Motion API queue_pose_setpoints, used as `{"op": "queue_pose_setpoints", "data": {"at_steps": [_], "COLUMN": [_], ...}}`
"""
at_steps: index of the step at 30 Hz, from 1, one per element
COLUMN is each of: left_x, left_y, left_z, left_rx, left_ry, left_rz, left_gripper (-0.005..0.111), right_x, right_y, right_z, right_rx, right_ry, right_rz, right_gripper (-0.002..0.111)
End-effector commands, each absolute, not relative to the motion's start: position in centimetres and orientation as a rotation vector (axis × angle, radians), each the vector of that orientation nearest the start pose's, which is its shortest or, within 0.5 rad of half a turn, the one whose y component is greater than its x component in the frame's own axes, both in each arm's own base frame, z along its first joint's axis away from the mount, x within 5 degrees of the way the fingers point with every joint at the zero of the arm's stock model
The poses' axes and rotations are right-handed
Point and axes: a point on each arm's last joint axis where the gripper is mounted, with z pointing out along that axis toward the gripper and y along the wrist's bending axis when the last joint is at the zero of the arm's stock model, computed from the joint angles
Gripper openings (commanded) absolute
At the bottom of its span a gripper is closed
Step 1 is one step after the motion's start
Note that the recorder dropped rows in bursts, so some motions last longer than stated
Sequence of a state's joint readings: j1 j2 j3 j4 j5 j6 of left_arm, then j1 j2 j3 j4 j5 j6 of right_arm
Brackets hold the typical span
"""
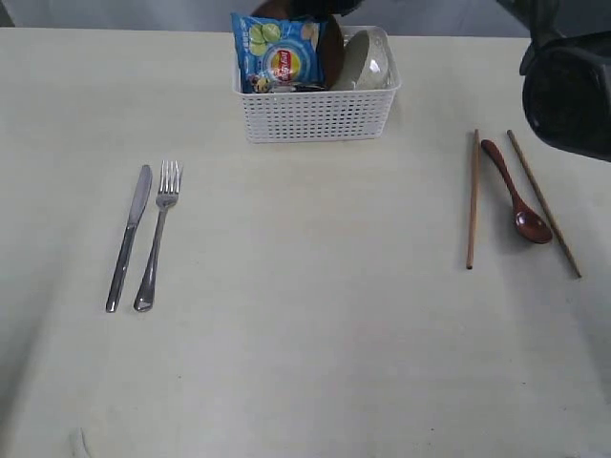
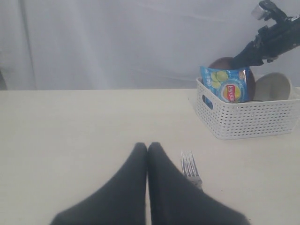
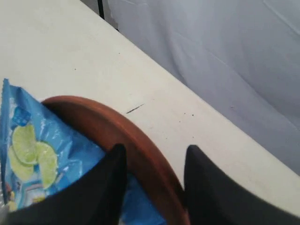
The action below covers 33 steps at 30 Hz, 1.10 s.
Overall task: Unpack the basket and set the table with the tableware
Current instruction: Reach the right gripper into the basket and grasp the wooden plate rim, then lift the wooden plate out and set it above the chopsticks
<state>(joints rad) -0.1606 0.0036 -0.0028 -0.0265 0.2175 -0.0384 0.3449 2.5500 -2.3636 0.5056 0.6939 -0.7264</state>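
The white basket [image 1: 315, 119] stands at the far middle of the table [image 1: 315, 315]. It holds a blue chip bag [image 1: 277, 52], the brown plate [image 1: 331, 48] on edge and the off-white bowl [image 1: 358, 59]. My right gripper [image 3: 154, 152] is open over the basket, one finger on each side of the plate's rim [image 3: 117, 126], next to the chip bag [image 3: 42, 154]. My left gripper [image 2: 147, 146] is shut on nothing, well above the table beside the fork [image 2: 189, 168]. The knife [image 1: 129, 237] and fork [image 1: 158, 234] lie side by side at the left.
At the right lie two wooden chopsticks [image 1: 472, 198] [image 1: 542, 202] with the red-brown spoon [image 1: 516, 196] between them. A dark part of my right arm [image 1: 568, 86] hangs over the table's far right corner.
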Motion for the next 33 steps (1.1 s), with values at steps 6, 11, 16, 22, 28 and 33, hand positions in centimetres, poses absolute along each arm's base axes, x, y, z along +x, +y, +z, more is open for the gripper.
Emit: {"op": "queue_pose_setpoints", "data": {"at_steps": [6, 11, 16, 22, 28, 33], "left_x": [5.5, 5.5, 5.5, 5.5, 5.5, 5.5], "left_y": [-1.0, -1.0, -1.0, -1.0, -1.0, -1.0], "left_z": [19.4, 19.4, 19.4, 19.4, 19.4, 19.4], "left_rx": [0.084, 0.084, 0.084, 0.084, 0.084, 0.084], "left_ry": [1.696, 1.696, 1.696, 1.696, 1.696, 1.696], "left_rz": [-0.178, -0.178, -0.178, -0.178, -0.178, -0.178], "left_gripper": [0.0, 0.0, 0.0, 0.0, 0.0, 0.0], "right_x": [53.1, 52.3, 51.4, 50.9, 50.6, 50.6], "right_y": [21.6, 21.5, 21.0, 20.4, 20.3, 19.8], "right_z": [19.1, 21.8, 24.4, 26.9, 28.2, 29.6], "right_rx": [-0.895, -0.95, -0.991, -0.997, -0.944, -0.927], "right_ry": [2.09, 2.057, 2.047, 2.014, 2.017, 1.987], "right_rz": [0.369, 0.366, 0.369, 0.312, 0.333, 0.25], "right_gripper": [-0.001, -0.001, -0.001, -0.001, -0.001, -0.001]}}
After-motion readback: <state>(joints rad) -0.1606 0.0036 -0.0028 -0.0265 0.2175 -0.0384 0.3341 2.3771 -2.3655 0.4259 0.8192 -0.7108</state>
